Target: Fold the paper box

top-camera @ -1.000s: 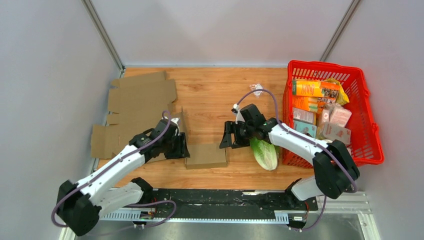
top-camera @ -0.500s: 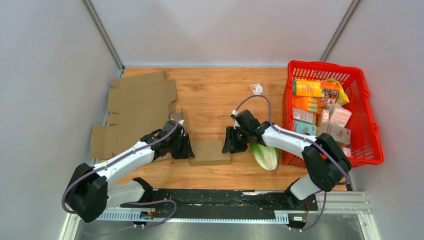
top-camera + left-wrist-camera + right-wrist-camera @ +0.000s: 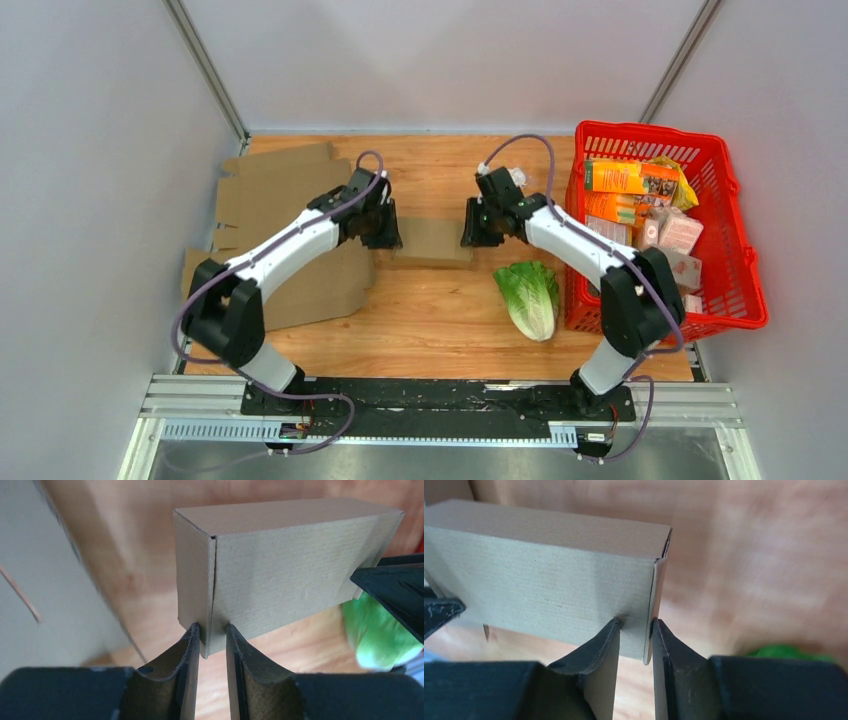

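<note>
Both arms reach forward with elbows out and wrists turned in to face each other; left hand [image 3: 388,228] pinches the left end edge of the cardboard box [image 3: 432,241]; right hand [image 3: 468,226] pinches the right end edge; box spans the gap between them over mid desk [image 3: 430,330]; box is plain brown corrugated, rectangular, crisp corners, closed; flat die-cut cardboard sheets [image 3: 280,195] lie at left; leafy green lettuce [image 3: 530,298] sits beside the red plastic lattice basket [image 3: 745,265].

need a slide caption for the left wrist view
Left gripper pinches the near corner of the folded brown cardboard box, while the right gripper's black fingertip meets its far end.
</note>
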Tool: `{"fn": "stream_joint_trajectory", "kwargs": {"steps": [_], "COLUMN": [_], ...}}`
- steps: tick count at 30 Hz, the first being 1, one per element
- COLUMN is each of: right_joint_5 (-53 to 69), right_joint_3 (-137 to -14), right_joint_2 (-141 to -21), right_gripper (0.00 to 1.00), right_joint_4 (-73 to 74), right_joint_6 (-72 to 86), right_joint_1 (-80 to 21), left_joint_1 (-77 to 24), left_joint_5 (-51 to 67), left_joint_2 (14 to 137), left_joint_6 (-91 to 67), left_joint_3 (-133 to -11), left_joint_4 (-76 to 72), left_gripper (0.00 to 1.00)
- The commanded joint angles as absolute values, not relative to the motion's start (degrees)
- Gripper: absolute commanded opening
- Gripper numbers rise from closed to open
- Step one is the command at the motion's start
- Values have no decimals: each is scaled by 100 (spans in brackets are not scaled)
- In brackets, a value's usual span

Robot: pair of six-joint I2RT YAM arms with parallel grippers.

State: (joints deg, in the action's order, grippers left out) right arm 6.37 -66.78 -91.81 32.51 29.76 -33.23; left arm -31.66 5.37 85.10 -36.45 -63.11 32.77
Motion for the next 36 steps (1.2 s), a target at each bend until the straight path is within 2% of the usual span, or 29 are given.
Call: {"fn": "stream_joint_trajectory", "kwargs": {"steps": [1,12,17,18,19,21,26,27,28,32,33,35,36], "right_joint_5": [1151,1055,818,756,669,449,80,10,-217,-930,-984,-1142,-1169], "right_joint_3": [-8274,-12141,-12673,-12743,-12857,-12815,-12060,-11858,-11665,-11602,-11689,-11961,-12040], "right_joint_2": [-10200,-13103,-13745,-13850,-13878,-13773,-13062,-12895,-12659,-12358,-12366,-12323,-12253], "right_gripper": [29,30,32,38,46,64,76,85,88,100,100,100,100], "right_joint_4": [2434,2452,1820,1785,1819,1968,2434,2435,2443,2996,3249,3681,4022], "right_joint_6": [2769,2391,2303,2251,2172,2118,1855,1785,1697,1073,1037,1028,1028], "right_joint_1": [-3130,-2453,-2303,-2259,-2250,-2206,-2197,-2197,-2189,-2154,-2136,-2136,-2171], "left_joint_1": [-3051,-2163,-1890,-1864,-1846,-1749,-1696,-1714,-1740,-1740,-1714,-1714,-1749], "left_joint_5": [1468,1766,2039,2004,1882,1741,1442,1354,1084,791,808,695,599], "left_joint_2": [9585,12531,14008,14149,14281,14230,13335,13133,12765,12358,12366,12332,11896], "left_joint_6": [-3578,-3753,-3762,-3675,-3569,-3288,-2884,-2822,-2760,-2567,-2549,-2488,-2461], "left_joint_3": [-7749,-11775,-13662,-13858,-13982,-14001,-13161,-12940,-12755,-12629,-12743,-12955,-12694], "left_joint_4": [2549,2944,2961,3136,3207,3339,3629,3595,3630,4444,4708,5428,5397], "left_gripper": [31,30,33,36,44,53,56,57,57,59,67,65,62]}}
